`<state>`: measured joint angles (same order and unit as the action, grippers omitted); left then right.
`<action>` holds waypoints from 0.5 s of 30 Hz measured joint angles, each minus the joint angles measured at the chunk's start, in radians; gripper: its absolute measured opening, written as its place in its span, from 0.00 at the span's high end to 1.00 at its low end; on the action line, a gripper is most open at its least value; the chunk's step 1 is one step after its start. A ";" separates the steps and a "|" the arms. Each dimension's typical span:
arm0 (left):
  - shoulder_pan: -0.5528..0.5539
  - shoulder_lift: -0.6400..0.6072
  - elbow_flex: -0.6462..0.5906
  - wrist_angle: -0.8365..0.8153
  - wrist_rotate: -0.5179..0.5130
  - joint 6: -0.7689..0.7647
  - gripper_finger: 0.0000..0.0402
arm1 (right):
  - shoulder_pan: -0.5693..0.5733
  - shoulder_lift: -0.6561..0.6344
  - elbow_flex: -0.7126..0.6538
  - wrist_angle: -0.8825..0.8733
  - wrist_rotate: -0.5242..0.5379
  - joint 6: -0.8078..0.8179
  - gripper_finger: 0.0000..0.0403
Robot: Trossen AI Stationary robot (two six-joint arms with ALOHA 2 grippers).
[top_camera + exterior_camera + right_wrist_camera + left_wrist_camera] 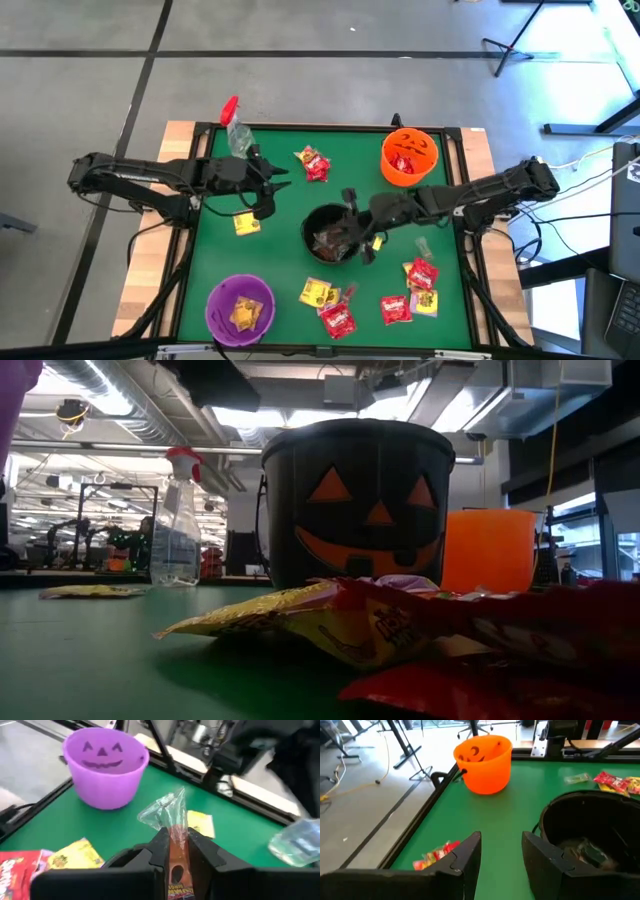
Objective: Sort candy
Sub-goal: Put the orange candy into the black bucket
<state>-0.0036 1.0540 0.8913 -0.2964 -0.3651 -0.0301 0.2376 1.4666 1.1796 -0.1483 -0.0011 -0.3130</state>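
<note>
— Three buckets sit on the green table: purple, black and orange. Where is the candy?

— Red and yellow candy packets lie near the front edge. The right gripper pinches a dark candy with a clear end, over the black bucket, I think.

— And the left gripper?

— Its fingers are apart, nothing between them. It hangs by the spray bottle.

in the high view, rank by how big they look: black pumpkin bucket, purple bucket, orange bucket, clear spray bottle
1. Purple plastic bucket and black pumpkin bucket: look alike.
2. Orange plastic bucket: slightly smaller.
3. Clear spray bottle: smallest.
</note>
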 joint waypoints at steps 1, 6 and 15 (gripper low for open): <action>0.000 -0.001 0.000 -0.002 -0.001 -0.013 0.67 | -0.012 -0.004 -0.010 0.000 -0.019 0.000 0.88; -0.013 0.007 0.000 -0.036 0.000 -0.041 0.67 | -0.045 -0.015 -0.089 0.047 -0.033 0.022 0.88; -0.016 0.008 0.000 -0.036 -0.045 -0.043 0.67 | -0.042 -0.016 -0.204 0.259 -0.072 0.028 0.88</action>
<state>-0.0200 1.0622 0.8909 -0.3325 -0.4103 -0.0727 0.1951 1.4506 0.9753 0.1109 -0.0733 -0.2852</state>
